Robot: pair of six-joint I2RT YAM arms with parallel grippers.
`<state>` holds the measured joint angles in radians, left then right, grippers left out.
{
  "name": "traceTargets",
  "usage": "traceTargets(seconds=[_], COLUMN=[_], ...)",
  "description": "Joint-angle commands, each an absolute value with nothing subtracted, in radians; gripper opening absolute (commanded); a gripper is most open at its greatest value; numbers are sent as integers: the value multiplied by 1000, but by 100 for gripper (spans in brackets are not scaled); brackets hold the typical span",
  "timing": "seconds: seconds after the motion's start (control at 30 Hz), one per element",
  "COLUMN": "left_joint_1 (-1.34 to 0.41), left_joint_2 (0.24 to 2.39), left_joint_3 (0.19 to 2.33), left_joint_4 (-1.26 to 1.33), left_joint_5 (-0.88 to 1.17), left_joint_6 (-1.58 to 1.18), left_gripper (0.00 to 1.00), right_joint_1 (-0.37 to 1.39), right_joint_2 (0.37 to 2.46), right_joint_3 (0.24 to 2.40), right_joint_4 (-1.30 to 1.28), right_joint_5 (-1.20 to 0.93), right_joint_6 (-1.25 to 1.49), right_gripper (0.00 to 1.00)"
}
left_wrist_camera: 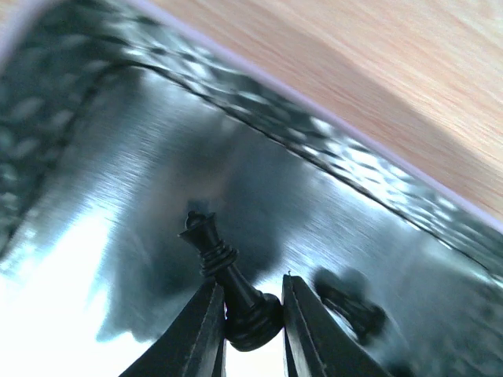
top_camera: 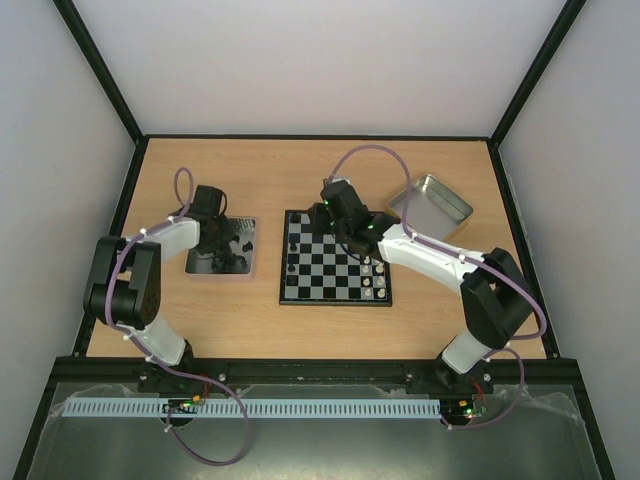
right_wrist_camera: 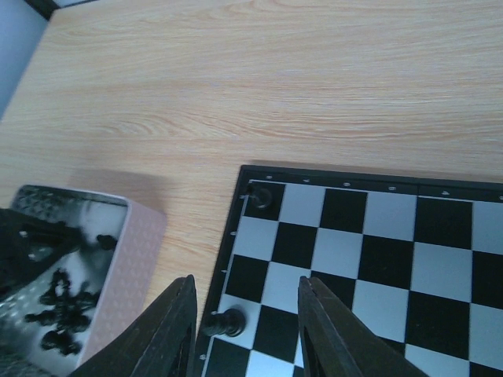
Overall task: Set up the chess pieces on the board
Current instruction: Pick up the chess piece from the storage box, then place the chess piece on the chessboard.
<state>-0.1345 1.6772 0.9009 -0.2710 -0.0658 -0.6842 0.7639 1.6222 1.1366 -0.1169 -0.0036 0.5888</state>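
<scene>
- Closest in, the left gripper (left_wrist_camera: 251, 287): both fingers (left_wrist_camera: 200, 334) pinch the round base of a black chess piece (left_wrist_camera: 224, 263).
- Its long axis is tilted, base low between the fingers, crown pointing up-left in the wrist view, over the metal tray (left_wrist_camera: 102, 196) floor.
- It is glossy black and slim-necked, with a ringed collar under a queen-like crown.
- Another dark piece (left_wrist_camera: 350, 302) lies on the tray just to the right, blurred.
- Right gripper (right_wrist_camera: 245, 283): jaws spread and holding nothing, over the board (right_wrist_camera: 354, 259) edge.
- A black pawn (right_wrist_camera: 224, 322) stands on an edge square; a second black piece (right_wrist_camera: 263, 196) is on the corner square.
- The tray left of the board holds loose black pieces (right_wrist_camera: 63, 314).
- Pale pieces (top_camera: 375, 280) line the board's right side.
- A second tray (top_camera: 432, 205) sits near the far right corner.
</scene>
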Motion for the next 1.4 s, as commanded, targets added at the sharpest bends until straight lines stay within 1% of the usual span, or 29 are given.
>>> traceTargets(seconds=[0.0, 0.2, 0.37, 0.4, 0.47, 0.63, 0.7, 0.83, 1.0, 1.1, 1.17, 1.37], left_joint_1=[-210, -328, -372, -384, -395, -399, -400, -400, -402, -402, -402, -401], left_joint_2=[1547, 1342, 1238, 1227, 1214, 1208, 1215, 1214, 1205, 1204, 1203, 1202], left_joint_3=[881, 829, 806, 809, 815, 813, 827, 844, 872, 876, 876, 879], left_joint_4=[-262, -151, -6, 14, 47, 145, 160, 175, 105, 107, 109, 101], left_joint_5=[32, 217, 570, 639, 737, 961, 1025, 1118, 1164, 1174, 1174, 1165], left_joint_6=[-601, -503, -426, -413, -406, -409, -402, -376, -297, -297, -299, -297], left_gripper=[13, 13, 14, 14, 14, 13, 13, 11, 11, 11, 11, 11], right_joint_1=[721, 582, 508, 501, 498, 500, 509, 530, 539, 548, 556, 574], right_joint_2=[1554, 1501, 1427, 1413, 1389, 1351, 1350, 1360, 1361, 1363, 1366, 1370], right_joint_3=[1119, 1039, 944, 926, 901, 816, 810, 832, 838, 839, 846, 850], right_joint_4=[-66, 18, 169, 213, 285, 560, 612, 623, 621, 616, 597, 587], right_joint_5=[-103, -489, -766, -809, -890, -1001, -1016, -1035, -1060, -1094, -1108, -1139], right_joint_6=[622, 686, 778, 806, 860, 1073, 1118, 1133, 1141, 1132, 1117, 1100], right_gripper=[35, 40, 54, 58, 63, 68, 68, 65, 57, 54, 50, 35])
